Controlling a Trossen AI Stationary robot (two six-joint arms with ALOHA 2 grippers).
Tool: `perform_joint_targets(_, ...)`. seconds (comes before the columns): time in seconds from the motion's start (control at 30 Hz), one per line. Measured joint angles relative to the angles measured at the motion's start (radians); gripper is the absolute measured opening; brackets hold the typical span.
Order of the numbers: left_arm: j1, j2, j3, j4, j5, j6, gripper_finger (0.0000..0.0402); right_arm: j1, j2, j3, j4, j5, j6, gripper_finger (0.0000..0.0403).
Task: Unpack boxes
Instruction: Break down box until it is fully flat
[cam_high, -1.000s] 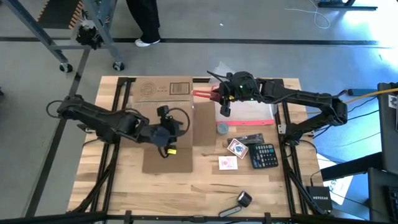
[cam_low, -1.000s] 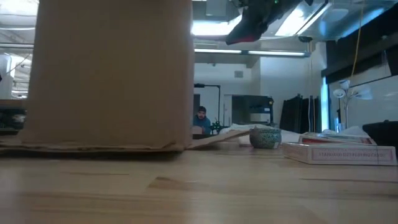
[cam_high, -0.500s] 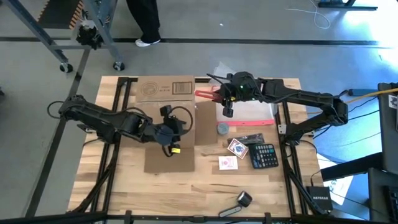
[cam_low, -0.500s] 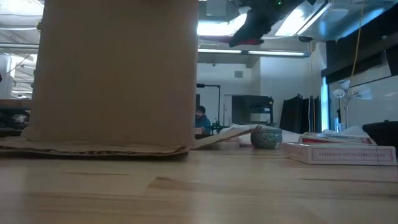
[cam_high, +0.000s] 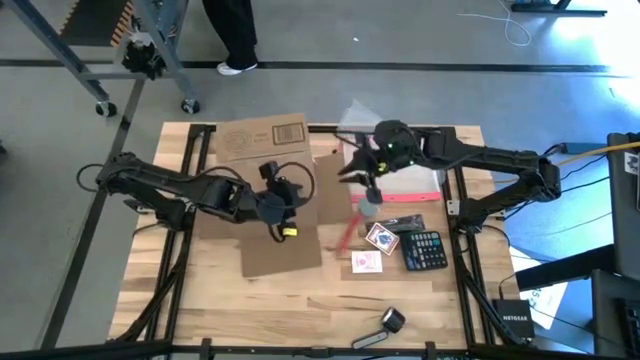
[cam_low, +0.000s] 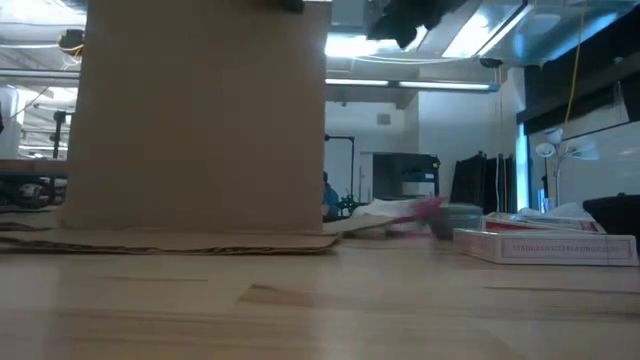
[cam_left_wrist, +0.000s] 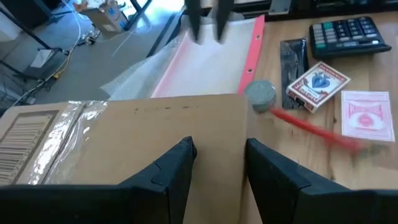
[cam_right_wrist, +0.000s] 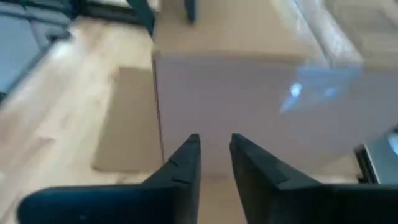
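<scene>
High view: left claw (cam_high: 283, 205), pinching the box (cam_high: 265, 190) wall mid-desk (cam_high: 300, 300), could tip it if it slips, while right claw (cam_high: 368, 178), narrowly spread and empty, hovers beside.

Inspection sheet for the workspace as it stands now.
Surface: light wooden table.
Job's things: cardboard box, flaps splayed, skewed on the table's left half.
Clutter: calculator, card decks, grey tin, clear pouch, blurred red stick, black tool.
End effectors: left end effector gripping the box wall; right end effector open, empty, above the tin.
Cables: yellow cable at right edge.
Surroundings: person's legs beyond the table.
</scene>
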Motion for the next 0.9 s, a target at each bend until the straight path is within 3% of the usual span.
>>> perform_joint_targets(0.17,0.0,-0.001,0.0,-0.006,0.011,-0.004,0.0141,0.0,-0.001,0.0,-0.103,0.159,0.043,0.005)
perform_joint_targets(0.27,-0.001,-0.002,0.0,-0.006,0.033,-0.015,0.0141,-0.001,0.0,0.0,-0.186,0.176,0.094,0.0057)
perform_joint_targets(0.5,-0.016,-0.006,0.0,-0.006,0.038,-0.011,0.0141,0.047,0.0,-0.05,-0.286,0.108,0.246,0.0147)
perform_joint_targets(0.63,-0.04,-0.029,0.005,-0.017,0.043,0.008,0.014,0.154,0.0,-0.123,-0.229,0.113,0.317,0.0207)
perform_joint_targets(0.7,-0.054,-0.054,0.009,-0.014,0.043,0.011,0.014,0.216,0.0,-0.163,-0.168,0.167,0.362,0.0226)
perform_joint_targets(0.9,-0.103,-0.105,0.012,-0.008,0.05,0.021,0.014,0.385,0.024,-0.28,0.049,0.344,0.468,0.0238)
